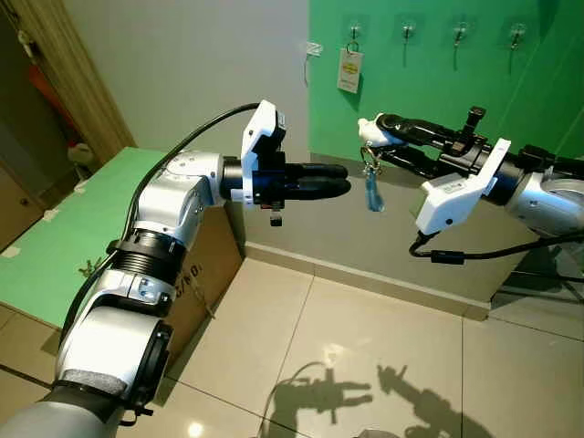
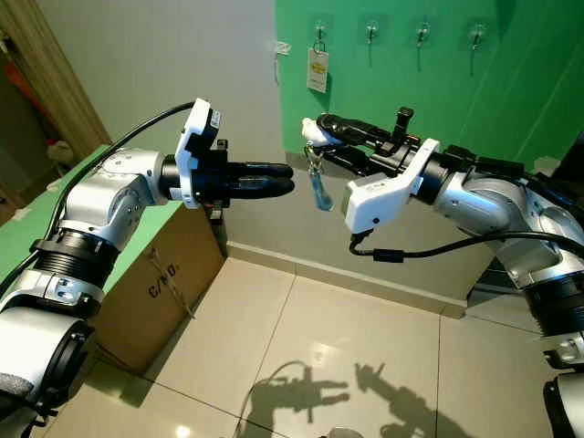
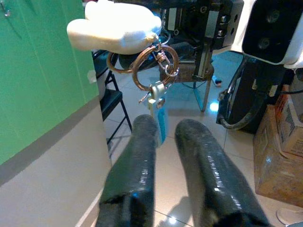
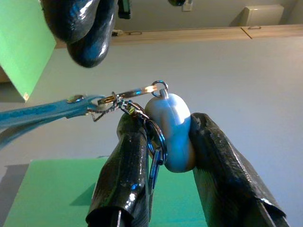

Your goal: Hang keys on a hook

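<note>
Right gripper (image 1: 376, 132) clamped on white fob of keys (image 1: 370, 170); rings and blue tag dangle below fingertips, in mid-air before green wall. Left gripper (image 1: 339, 180) just beside keys, not touching, fingers narrowly apart, holding nothing. 4 hooks (image 1: 407, 33) in row on green wall above; yellow-printed tag (image 1: 349, 69) hangs from leftmost, text unreadable. Cardboard box (image 2: 160, 274) below left arm, marked "C/NO.".

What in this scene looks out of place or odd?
Nothing looks spilled or damaged. The keys are off the hooks, pinched by a white fob in the right gripper, with a blue strap dangling. One hook already carries a paper tag. The left gripper points at the keys.
</note>
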Available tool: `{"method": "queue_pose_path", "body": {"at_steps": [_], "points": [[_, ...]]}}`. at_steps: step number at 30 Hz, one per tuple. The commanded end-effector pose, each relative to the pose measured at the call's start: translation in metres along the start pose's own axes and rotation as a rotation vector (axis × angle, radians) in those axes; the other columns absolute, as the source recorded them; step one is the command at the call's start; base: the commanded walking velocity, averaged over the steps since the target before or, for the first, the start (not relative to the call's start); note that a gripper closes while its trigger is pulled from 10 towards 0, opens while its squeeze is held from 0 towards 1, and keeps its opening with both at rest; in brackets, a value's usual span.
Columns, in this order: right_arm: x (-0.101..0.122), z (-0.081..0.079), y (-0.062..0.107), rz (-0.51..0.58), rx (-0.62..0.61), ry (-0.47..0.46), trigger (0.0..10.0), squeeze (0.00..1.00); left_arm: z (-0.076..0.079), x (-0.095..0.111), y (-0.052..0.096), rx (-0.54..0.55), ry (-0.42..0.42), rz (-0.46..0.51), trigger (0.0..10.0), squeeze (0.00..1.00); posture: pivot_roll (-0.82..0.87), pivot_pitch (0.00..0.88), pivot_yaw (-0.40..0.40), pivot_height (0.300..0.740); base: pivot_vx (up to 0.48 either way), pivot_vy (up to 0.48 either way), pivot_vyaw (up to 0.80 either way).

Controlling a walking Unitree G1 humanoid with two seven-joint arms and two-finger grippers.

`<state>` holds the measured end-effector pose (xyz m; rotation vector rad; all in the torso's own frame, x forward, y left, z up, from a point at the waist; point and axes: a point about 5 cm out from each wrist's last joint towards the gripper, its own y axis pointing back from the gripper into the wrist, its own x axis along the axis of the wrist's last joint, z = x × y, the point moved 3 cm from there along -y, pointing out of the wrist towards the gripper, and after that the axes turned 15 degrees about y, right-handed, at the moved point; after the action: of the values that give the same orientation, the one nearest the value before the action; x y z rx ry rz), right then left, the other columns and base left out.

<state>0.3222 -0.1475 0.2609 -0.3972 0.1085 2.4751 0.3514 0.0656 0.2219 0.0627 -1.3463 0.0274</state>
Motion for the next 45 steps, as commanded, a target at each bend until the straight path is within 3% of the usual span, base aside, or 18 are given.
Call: {"method": "queue_pose_path", "body": {"at_steps": [1,5,6,16,27,45], "points": [[0.004,0.008,-0.001,0.018,-0.029,0.000,0.0,0.00,-0.001,0.005,-0.001,0.004,-0.026,-0.011,10.0,1.00,-0.26,0.000,0.107,0.740,0.000,0.000,0.00],[0.007,0.009,-0.001,0.028,-0.036,-0.007,0.0,0.00,-0.002,0.005,-0.001,0.013,-0.033,-0.017,10.0,1.00,-0.26,0.000,0.106,0.740,0.000,0.000,0.00],[0.008,0.010,-0.001,0.032,-0.037,-0.010,0.0,0.00,-0.003,0.006,0.000,0.017,-0.037,-0.017,10.0,0.00,-0.26,0.000,0.105,0.740,0.000,0.000,0.00],[0.018,0.010,-0.001,0.077,-0.035,-0.038,0.0,0.00,-0.012,0.019,0.010,0.062,-0.073,-0.002,10.0,0.00,-0.27,0.000,0.107,0.740,0.000,0.000,0.00],[0.023,0.006,-0.004,0.089,-0.030,-0.064,0.0,0.00,-0.002,0.015,0.001,-0.033,-0.032,0.024,10.0,0.00,-0.27,0.000,0.107,0.740,0.000,0.000,0.00],[0.018,-0.004,-0.001,0.066,0.003,-0.080,0.0,0.00,0.005,0.013,0.004,-0.080,-0.002,0.028,10.0,0.00,-0.26,0.000,0.103,0.740,0.000,0.000,0.00]]}}
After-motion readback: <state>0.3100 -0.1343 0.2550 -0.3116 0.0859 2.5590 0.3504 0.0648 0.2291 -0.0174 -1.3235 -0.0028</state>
